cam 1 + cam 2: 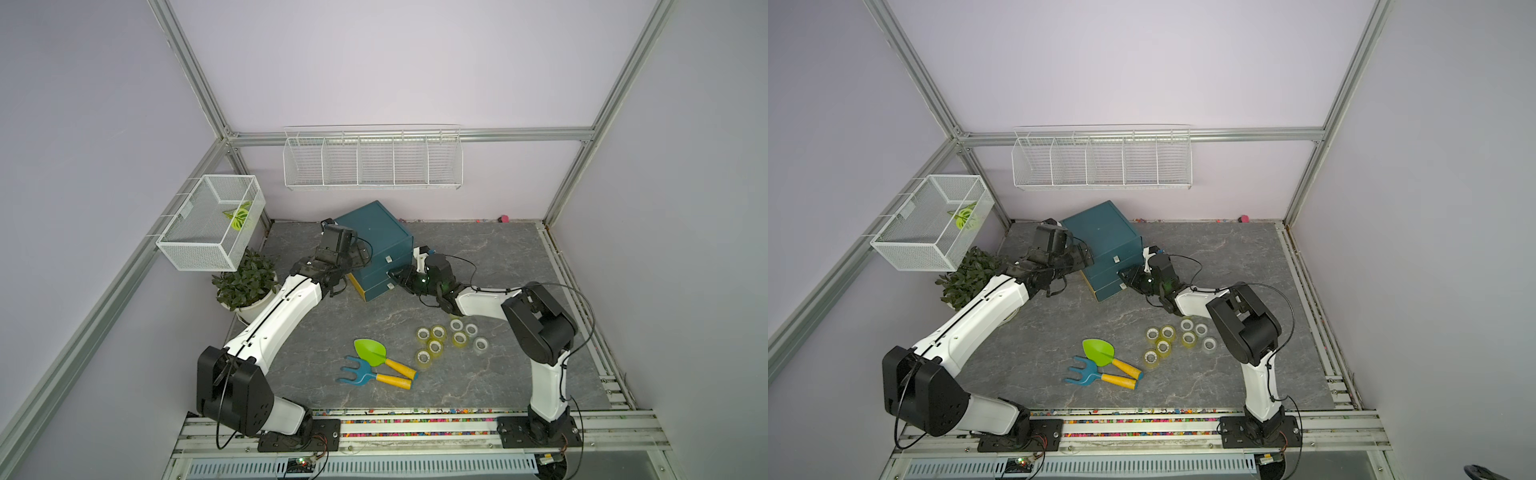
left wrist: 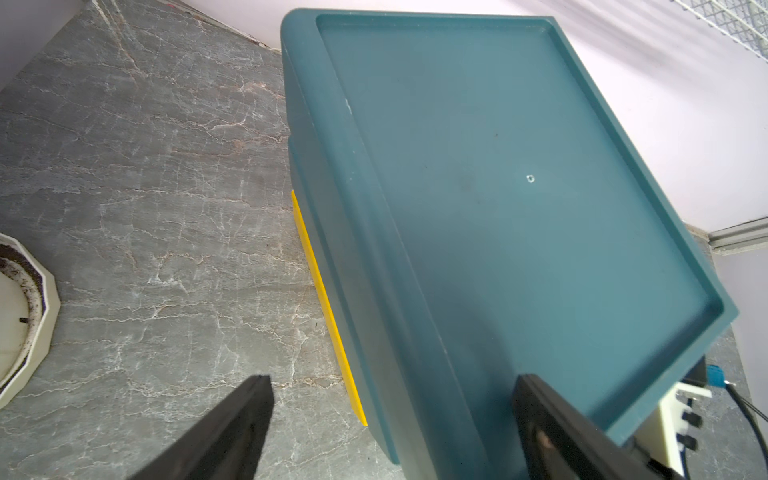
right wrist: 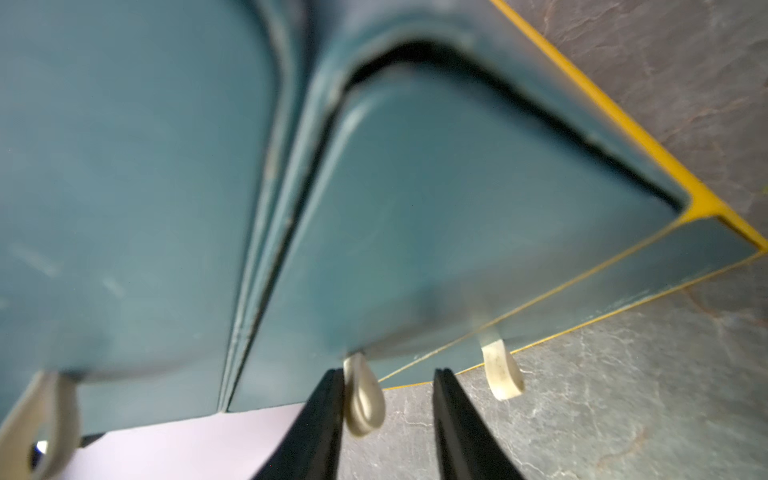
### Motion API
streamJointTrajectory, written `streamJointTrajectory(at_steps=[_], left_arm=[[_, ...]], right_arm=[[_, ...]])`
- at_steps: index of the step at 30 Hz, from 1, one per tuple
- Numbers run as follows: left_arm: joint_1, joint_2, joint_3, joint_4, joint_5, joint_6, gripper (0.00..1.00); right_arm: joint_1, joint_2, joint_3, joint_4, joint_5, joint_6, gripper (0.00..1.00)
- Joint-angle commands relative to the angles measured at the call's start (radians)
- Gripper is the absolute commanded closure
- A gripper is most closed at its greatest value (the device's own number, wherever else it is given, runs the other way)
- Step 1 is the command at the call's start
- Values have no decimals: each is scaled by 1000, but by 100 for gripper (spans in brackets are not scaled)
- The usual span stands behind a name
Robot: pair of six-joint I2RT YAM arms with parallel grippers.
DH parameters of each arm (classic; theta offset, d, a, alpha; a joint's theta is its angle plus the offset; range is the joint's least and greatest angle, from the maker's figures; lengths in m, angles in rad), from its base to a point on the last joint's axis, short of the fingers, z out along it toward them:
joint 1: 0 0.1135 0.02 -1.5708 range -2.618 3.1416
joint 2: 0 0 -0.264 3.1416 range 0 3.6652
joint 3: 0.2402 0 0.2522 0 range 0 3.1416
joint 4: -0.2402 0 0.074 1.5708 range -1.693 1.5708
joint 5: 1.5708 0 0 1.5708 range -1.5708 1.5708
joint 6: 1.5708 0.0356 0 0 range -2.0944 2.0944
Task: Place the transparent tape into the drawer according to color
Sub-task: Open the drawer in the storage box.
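Several transparent tape rolls (image 1: 434, 347) (image 1: 1163, 346) with white cores lie in a cluster on the mat, mostly yellow-green, with clearer ones (image 1: 481, 345) towards the right. The teal drawer cabinet (image 1: 370, 232) (image 1: 1100, 228) (image 2: 519, 166) stands at the back with its drawers pushed in. My left gripper (image 1: 353, 254) (image 2: 392, 380) is wide open, straddling the cabinet's left top edge. My right gripper (image 1: 392, 275) (image 3: 388, 372) is at the middle drawer's front (image 3: 436, 208). Its white pull tab (image 3: 363, 399) sits between the jaws, against one finger and apart from the other.
A green toy shovel (image 1: 370, 351) and blue rake (image 1: 359, 372) lie left of the tape rolls. A potted plant (image 1: 245, 282) and a wire basket (image 1: 212, 224) stand at the left. A wire rack (image 1: 372, 162) hangs on the back wall.
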Motion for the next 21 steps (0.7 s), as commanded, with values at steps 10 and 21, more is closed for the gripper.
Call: streamJointTrajectory(at_steps=[10, 21], left_arm=[[5, 20, -31, -58, 14, 26, 5], [4, 26, -26, -59, 15, 29, 5]], right_arm=[[-3, 6, -22, 81, -29, 18, 100], [-1, -113, -232, 135, -50, 52, 100]])
